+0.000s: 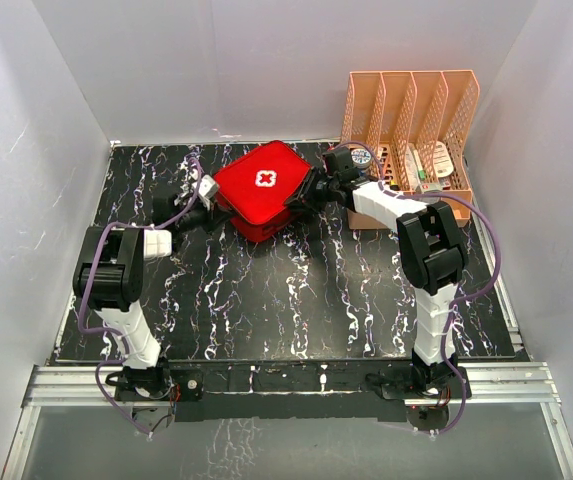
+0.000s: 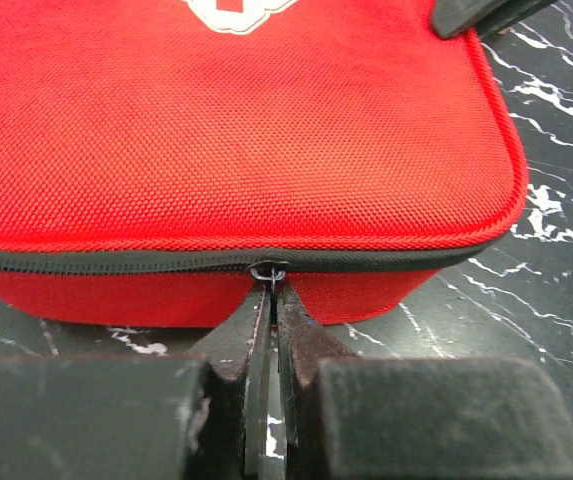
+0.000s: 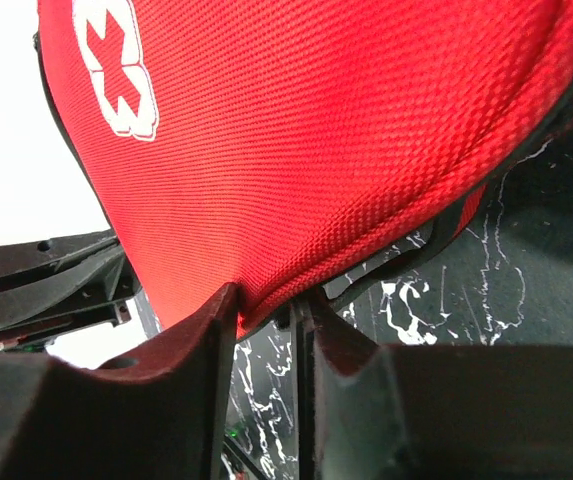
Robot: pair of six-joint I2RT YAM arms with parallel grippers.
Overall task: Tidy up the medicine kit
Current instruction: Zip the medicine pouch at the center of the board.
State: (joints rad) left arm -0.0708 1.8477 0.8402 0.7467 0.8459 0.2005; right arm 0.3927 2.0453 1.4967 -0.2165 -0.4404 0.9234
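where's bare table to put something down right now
Widest bare patch: the table between the left arm and right arm, from the kit to the near edge. A smaller strip lies right of the right arm, before the rack. Crowded: the back, where both arms meet the kit beside the rack.

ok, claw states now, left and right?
Left claw: shut on the zipper pull of the medicine kit.
Right claw: astride kit's edge; grip cannot be told.
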